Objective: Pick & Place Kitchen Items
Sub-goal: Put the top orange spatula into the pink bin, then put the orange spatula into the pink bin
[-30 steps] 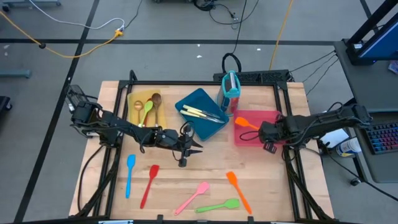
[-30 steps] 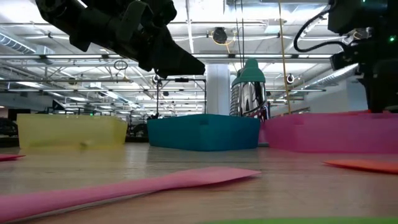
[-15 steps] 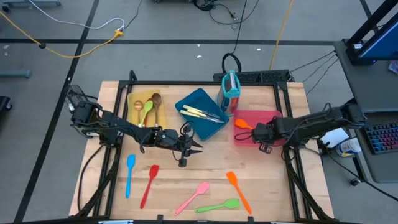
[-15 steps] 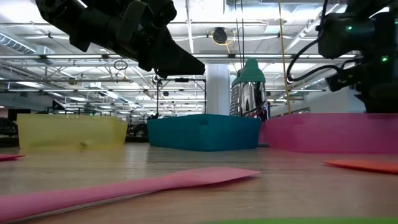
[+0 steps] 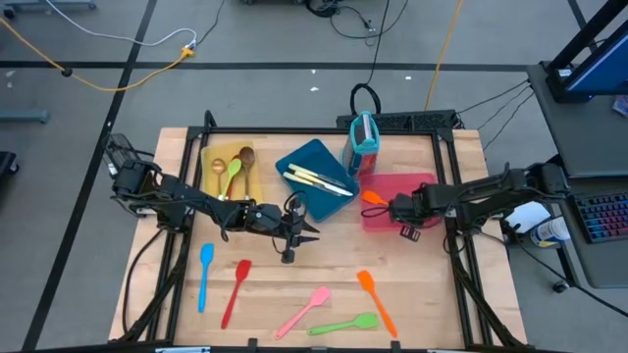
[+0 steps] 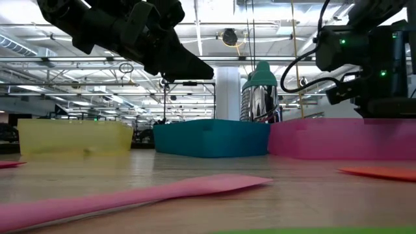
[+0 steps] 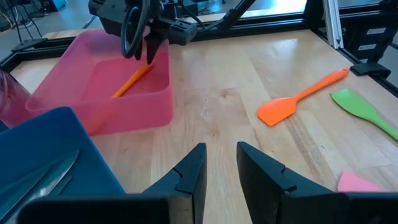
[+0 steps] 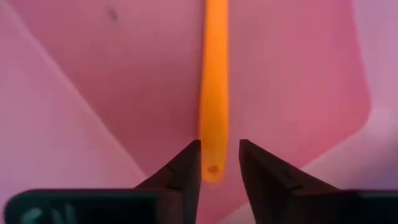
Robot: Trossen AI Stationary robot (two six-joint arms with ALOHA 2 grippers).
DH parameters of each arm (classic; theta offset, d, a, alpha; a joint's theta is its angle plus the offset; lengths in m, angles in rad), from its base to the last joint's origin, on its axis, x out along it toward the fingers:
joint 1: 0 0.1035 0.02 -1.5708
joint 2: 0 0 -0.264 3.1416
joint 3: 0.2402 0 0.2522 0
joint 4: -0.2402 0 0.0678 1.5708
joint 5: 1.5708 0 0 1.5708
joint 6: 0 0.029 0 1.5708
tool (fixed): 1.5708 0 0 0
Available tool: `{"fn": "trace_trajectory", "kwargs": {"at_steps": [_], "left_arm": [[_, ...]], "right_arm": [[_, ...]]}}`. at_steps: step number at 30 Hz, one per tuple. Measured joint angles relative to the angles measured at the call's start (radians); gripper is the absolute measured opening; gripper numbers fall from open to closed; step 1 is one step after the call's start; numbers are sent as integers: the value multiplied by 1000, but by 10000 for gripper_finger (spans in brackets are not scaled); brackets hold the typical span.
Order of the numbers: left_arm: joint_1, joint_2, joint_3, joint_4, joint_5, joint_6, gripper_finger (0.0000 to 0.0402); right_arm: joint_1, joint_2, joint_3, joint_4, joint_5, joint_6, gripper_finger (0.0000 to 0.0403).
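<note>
One orange utensil (image 8: 214, 93): right pincer (image 8: 219, 163) slid left over red tray (image 5: 420, 217), fingers now parted around handle; left pincer (image 7: 220, 163) unmoved, ajar.

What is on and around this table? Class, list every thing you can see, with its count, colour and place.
Table: 1, light wood, under everything.
Yellow tray: 1, far left.
Wooden spoons: 2, brown, in yellow tray.
Green spoon: 1, in yellow tray.
Blue tray: 1, far middle.
Cream-handled knives: seemingly 3, in blue tray.
Teal holder: 1, upright, beside blue tray.
Red tray: 1, far right.
Orange spoon: 1, in red tray.
Blue spatula, red spatula, pink spatula, green spatula, orange spatula: 1 each, along near edge.
Left end effector: dark, open, empty, over mid-table.
Right end effector: dark, open, astride orange spoon's handle.
</note>
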Motion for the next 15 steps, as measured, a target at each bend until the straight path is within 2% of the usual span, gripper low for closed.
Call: {"fn": "trace_trajectory", "kwargs": {"at_steps": [7, 15], "left_arm": [[0, 0, 0, -4, 0, -31, 93], [-9, 0, 0, -6, -2, -98, 93]], "right_arm": [[-6, -10, 0, -12, 0, -12, 152], [-5, -59, 5, -48, -2, -38, 157]]}}
